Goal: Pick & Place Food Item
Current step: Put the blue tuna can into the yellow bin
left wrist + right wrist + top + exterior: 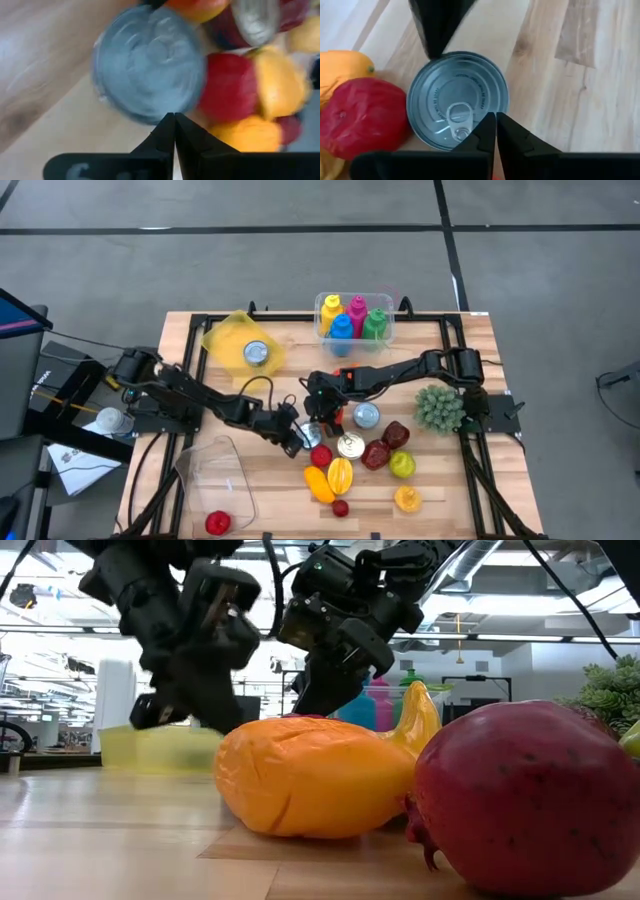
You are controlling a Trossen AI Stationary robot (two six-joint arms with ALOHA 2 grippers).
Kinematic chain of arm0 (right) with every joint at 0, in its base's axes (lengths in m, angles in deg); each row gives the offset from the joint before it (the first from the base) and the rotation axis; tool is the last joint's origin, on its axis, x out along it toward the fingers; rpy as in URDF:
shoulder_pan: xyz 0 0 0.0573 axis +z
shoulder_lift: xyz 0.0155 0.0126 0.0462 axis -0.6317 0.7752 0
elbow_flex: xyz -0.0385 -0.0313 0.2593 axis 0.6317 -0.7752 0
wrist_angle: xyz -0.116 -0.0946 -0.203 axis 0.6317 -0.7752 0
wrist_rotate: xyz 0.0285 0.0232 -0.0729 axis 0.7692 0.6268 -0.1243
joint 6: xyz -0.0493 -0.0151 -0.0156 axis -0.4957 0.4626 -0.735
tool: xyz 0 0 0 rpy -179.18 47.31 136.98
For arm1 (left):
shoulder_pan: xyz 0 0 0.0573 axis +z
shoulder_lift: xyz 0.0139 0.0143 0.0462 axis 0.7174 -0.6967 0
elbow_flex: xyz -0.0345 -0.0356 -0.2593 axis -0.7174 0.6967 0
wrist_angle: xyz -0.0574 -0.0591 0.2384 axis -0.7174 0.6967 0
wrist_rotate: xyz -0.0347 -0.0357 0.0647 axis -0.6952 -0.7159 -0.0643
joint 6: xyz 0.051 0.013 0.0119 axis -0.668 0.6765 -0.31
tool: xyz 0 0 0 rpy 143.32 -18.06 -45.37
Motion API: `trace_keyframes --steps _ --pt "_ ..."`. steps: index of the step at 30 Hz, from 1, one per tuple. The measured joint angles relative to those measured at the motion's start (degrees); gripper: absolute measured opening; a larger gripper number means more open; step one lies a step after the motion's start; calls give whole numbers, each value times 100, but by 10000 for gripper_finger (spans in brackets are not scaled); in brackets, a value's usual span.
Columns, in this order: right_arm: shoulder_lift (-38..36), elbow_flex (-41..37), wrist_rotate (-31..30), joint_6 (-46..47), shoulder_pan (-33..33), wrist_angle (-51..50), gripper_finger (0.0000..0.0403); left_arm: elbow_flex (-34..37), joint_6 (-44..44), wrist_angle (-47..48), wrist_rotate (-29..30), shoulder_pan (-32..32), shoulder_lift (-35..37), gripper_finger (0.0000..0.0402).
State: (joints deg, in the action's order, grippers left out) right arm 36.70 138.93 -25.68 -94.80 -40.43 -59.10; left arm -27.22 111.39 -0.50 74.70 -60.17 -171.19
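While both arms are meeting mid-table in the high view, some food looks picked already: one red fruit (pixel 217 523) is sitting in the clear container (pixel 215 477), some nine others are waiting in the pile, plus three cans and four bottles. Low view: orange fruit (pixel 315 777) is lying untouched. Wrist views: left gripper (pixel 174 121) and right gripper (pixel 495 122) are hovering pinched together, empty, over one tin (pixel 457 99).

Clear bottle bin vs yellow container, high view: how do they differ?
The clear bin is see-through and holds several coloured bottles; the yellow container is tinted yellow and holds one tin can. The bin sits square to the table edge; the yellow container is skewed. Both sit along the far edge.
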Motion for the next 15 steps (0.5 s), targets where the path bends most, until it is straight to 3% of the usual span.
trace_keyframes --steps 6,15 --pt "0 0 -3 0 -11 -6 7 -31 -3 239 3 231 -159 0" --pt "-2 0 -7 105 -138 -25 2 -15 -268 692 346 1061 -114 0"
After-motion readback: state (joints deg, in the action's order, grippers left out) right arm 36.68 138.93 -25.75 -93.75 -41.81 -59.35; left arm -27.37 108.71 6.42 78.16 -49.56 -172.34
